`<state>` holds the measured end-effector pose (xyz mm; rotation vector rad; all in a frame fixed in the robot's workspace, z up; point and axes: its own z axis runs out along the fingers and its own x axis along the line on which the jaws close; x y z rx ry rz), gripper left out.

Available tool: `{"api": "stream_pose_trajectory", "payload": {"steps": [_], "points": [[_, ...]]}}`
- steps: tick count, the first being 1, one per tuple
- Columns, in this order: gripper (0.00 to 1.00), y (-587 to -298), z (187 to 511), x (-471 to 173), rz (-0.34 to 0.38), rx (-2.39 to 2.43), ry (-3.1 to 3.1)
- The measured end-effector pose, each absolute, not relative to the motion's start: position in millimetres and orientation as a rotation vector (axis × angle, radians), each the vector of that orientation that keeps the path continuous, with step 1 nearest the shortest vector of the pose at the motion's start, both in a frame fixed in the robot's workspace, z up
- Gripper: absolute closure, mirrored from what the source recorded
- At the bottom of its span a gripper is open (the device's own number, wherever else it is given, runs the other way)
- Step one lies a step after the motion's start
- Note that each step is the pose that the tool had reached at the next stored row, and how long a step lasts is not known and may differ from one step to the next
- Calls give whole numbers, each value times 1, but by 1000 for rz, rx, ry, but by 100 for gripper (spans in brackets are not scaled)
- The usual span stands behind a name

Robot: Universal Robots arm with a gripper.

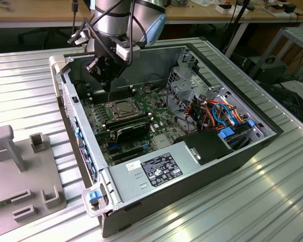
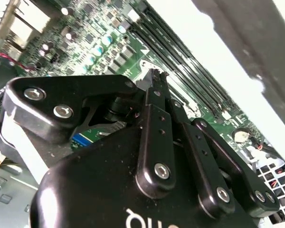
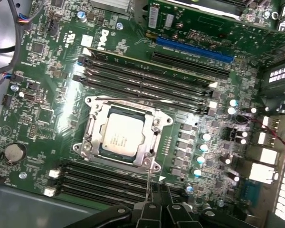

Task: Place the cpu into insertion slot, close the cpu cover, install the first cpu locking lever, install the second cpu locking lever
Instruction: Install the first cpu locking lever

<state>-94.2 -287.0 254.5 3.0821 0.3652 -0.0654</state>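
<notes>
The cpu (image 3: pixel 119 137) (image 1: pixel 122 107), silver-topped, lies flat in the insertion slot, whose pin field is hidden beneath it. The cpu cover (image 3: pixel 149 137), a thin metal frame, is folded down around the chip. One locking lever (image 3: pixel 123 102) slants up from one side of the socket. A second thin lever wire (image 3: pixel 149 180) (image 1: pixel 109 96) rises from the socket's corner up to my fingertips. My gripper (image 1: pixel 109 83) (image 2: pixel 154 75) (image 3: pixel 156 191) hangs just above that corner, its fingers pressed together on the wire's end.
Long black memory slots (image 3: pixel 147 76) flank the socket on two sides. A black finned block (image 1: pixel 132 130) and the power supply (image 1: pixel 156 169) sit nearer in the case. Cables (image 1: pixel 219 113) fill the exterior view's right bay. A grey fixture (image 1: pixel 25 171) stands outside on the table.
</notes>
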Motion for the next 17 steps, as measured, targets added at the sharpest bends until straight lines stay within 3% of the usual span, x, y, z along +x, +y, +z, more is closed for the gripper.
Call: {"api": "stream_pose_trajectory", "payload": {"steps": [17], "points": [[89, -289, 249, -91, -63, 3078, 356]]}}
